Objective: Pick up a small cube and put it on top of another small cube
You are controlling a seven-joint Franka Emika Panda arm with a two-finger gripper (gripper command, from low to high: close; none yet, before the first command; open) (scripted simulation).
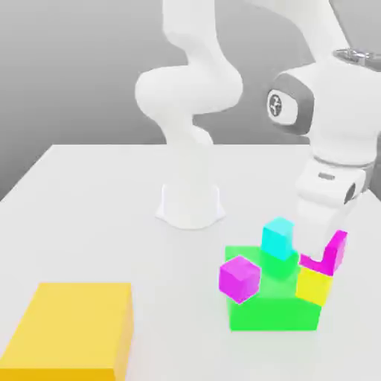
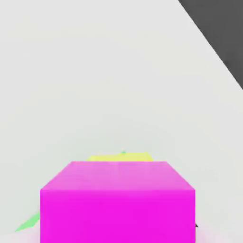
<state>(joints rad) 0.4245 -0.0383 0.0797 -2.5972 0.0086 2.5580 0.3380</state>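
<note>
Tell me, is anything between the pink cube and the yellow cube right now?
Nothing. In the exterior view the pink cube sits directly above the yellow cube, apparently touching or nearly so. The hand view shows yellow peeking just past the pink cube.

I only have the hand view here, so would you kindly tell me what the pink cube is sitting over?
Observer: In the exterior view, the hot-pink cube sits at the jaws, just above the small yellow cube, tilted rather than flat.
Operator: Thank you. What is beside the yellow cube?
Observer: A big green block sits against it on the exterior view's left, with a cyan cube on top.
Operator: Anything else near that block?
Observer: A purple-magenta cube shows at the green block's left front corner, and a large orange-yellow block lies apart, far to the exterior view's left.
</note>
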